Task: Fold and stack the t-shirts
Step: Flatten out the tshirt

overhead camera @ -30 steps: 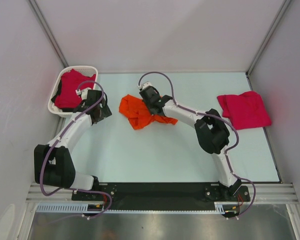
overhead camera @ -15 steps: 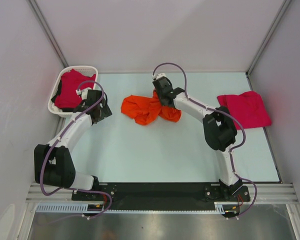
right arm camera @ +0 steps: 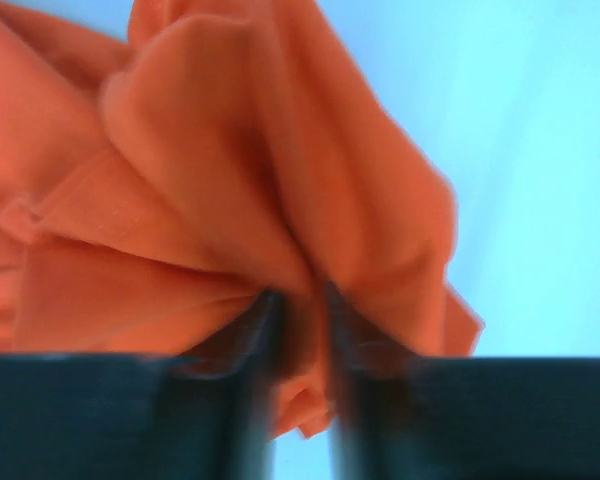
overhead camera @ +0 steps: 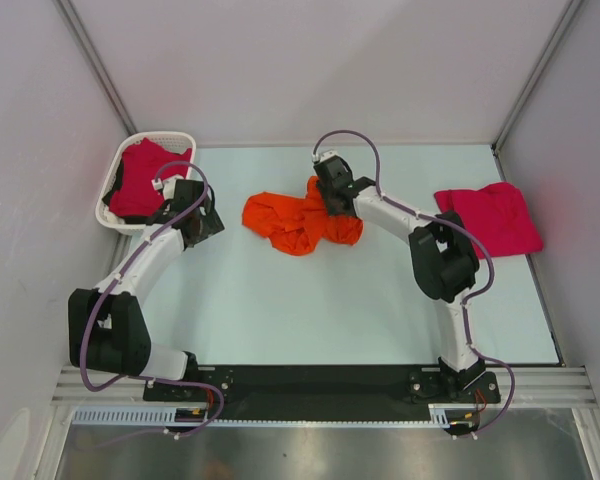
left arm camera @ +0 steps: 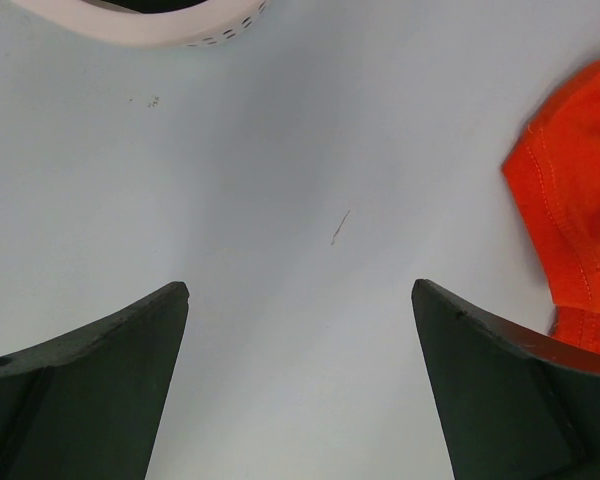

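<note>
A crumpled bright orange t-shirt [overhead camera: 298, 220] lies on the table's middle back. My right gripper [overhead camera: 328, 196] is slightly open around a bunch of its cloth [right arm camera: 280, 200] at its right upper part. A crimson-pink t-shirt [overhead camera: 490, 218] lies folded at the right. Another crimson-pink shirt [overhead camera: 142, 178] fills the white basket [overhead camera: 111, 180] at the back left. My left gripper [overhead camera: 202, 222] is open and empty over bare table, just right of the basket; the orange shirt's edge [left arm camera: 575, 210] shows at the right of the left wrist view.
The basket's rim [left arm camera: 170, 25] shows at the top of the left wrist view. Metal posts and grey walls close in the table at the back and sides. The arm bases stand on a black bar at the near edge.
My right gripper has moved right and toward the back with the orange shirt in it, dragging the cloth that way. The left arm has not moved.
</note>
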Robot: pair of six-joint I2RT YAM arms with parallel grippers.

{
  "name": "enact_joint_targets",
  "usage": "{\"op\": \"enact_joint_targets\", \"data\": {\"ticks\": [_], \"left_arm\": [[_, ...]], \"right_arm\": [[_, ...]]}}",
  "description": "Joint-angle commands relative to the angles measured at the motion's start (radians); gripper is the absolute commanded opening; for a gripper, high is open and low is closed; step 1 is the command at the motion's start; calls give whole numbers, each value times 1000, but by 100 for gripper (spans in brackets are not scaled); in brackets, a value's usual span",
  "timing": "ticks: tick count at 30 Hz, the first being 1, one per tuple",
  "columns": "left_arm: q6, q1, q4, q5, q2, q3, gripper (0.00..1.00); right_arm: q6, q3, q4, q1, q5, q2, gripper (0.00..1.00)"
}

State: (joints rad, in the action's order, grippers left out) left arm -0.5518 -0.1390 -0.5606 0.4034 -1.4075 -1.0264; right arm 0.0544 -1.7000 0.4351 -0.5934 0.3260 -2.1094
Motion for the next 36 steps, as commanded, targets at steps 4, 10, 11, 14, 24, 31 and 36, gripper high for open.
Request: {"op": "enact_joint_targets", "data": {"ticks": [4,10,11,14,24,31,36], "left_arm": [[-5,-8,25,-12,-1,3,100],[-2,-10,27,-15,-5,3,100],[-2,-11,28,-15,-7,3,100],[-2,-11,27,-14,-7,5,100],[-2,-19,28,-9,-11,14,100],[0,-19,22,2,1,12,100],[1,-20,16,6,8,12,99]], "right_arm": [[28,33,-44,17,-70,106,6],[41,39,-25,17,-65,115,64],[41,43,-29,17,-67,120,67],[44,57,-32,17,-82,127,67],[58,86,-36,24,-142,161,66],[58,57,-13,37,-203,111,52],[59,25,22,49,-241,74,25]]}}
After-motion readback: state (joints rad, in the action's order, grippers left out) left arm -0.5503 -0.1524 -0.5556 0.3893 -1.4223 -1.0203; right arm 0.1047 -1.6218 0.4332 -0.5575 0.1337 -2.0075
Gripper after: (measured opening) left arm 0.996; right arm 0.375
